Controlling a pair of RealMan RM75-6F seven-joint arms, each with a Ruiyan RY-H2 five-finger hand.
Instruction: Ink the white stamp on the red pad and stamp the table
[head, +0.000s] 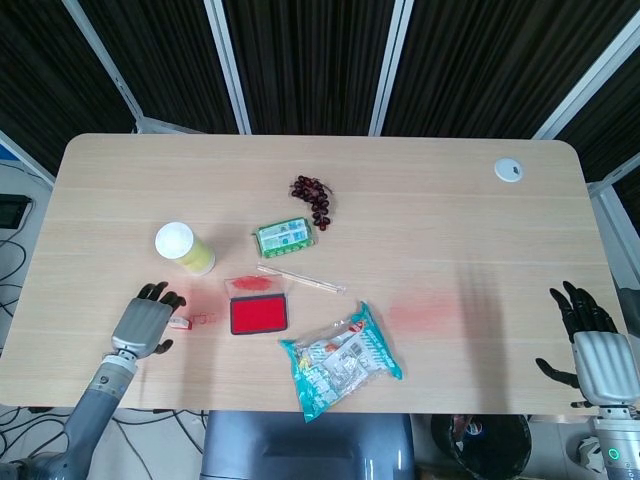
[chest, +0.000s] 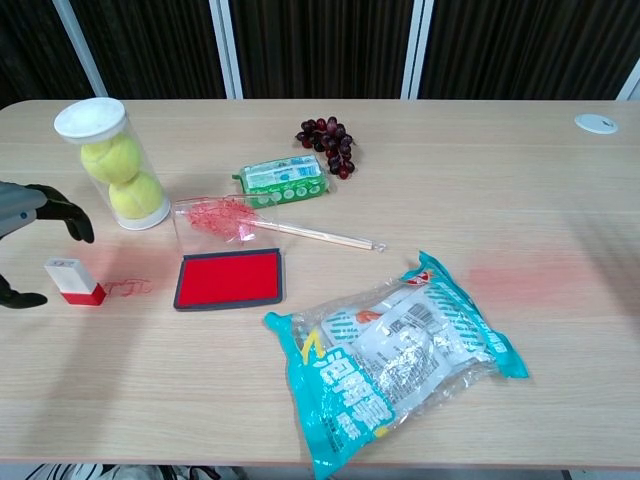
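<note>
The white stamp (chest: 74, 281) with a red base stands on the table left of the red ink pad (chest: 229, 279); in the head view the stamp (head: 179, 323) is small, beside the pad (head: 259, 316). My left hand (head: 146, 323) hovers just left of the stamp with fingers apart, holding nothing; in the chest view the left hand (chest: 30, 215) reaches over the stamp from the left edge, thumb below it. My right hand (head: 592, 345) rests open off the table's front right corner.
A clear tube of tennis balls (chest: 113, 165) stands behind the stamp. The pad's clear lid (chest: 220, 215), a thin stick (chest: 320, 236), a green packet (chest: 284, 179), grapes (chest: 328, 142) and a teal snack bag (chest: 400, 355) lie to the right. Red ink smudges mark the table (chest: 520, 272).
</note>
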